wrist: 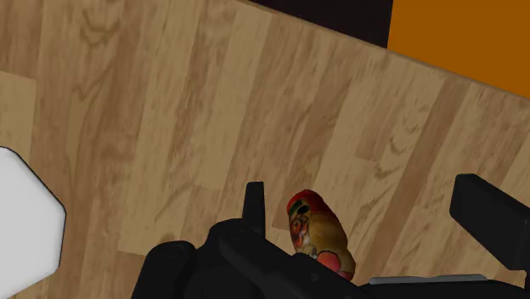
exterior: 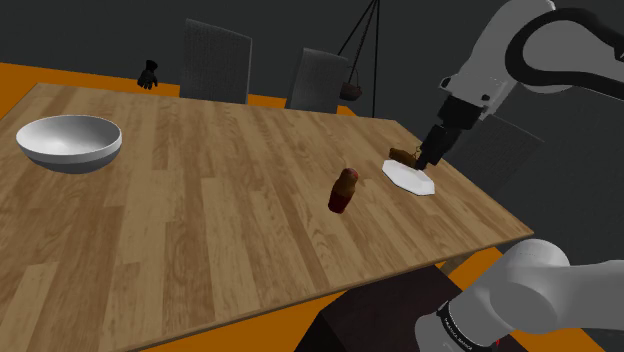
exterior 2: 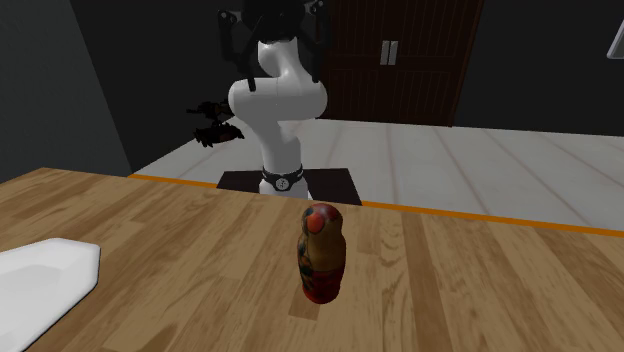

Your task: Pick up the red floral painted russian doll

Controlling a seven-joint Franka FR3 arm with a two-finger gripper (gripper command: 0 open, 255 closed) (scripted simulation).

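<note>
The russian doll [exterior: 343, 190] stands upright on the wooden table [exterior: 200, 220], near the edge closest to the robot's stand [exterior: 380, 320] and just beside a white plate [exterior: 409, 178], with bare wood showing between the two. Its head and base are red, and its yellowish body carries red and dark painted marks. In the shoulder view the black gripper [exterior: 431, 156] hangs above the table and appears over the plate's far rim, apart from the doll. In the wrist view the gripper [wrist: 358, 191] is spread wide: one finger [wrist: 253, 202] rises just beside the doll [wrist: 318, 234] and the other [wrist: 493, 222] stands well away, so the doll shows between them and neither clasps it. The plate's edge [wrist: 25, 222] lies off to the side of the nearer finger. From the second exterior view the doll [exterior 2: 322, 252] is close to the camera, the plate [exterior 2: 45, 280] is at that view's left, and the white arm [exterior 2: 280, 100] rises behind the table's far edge. A pale bowl [exterior: 68, 143] sits well apart, near the shoulder view's left
</note>
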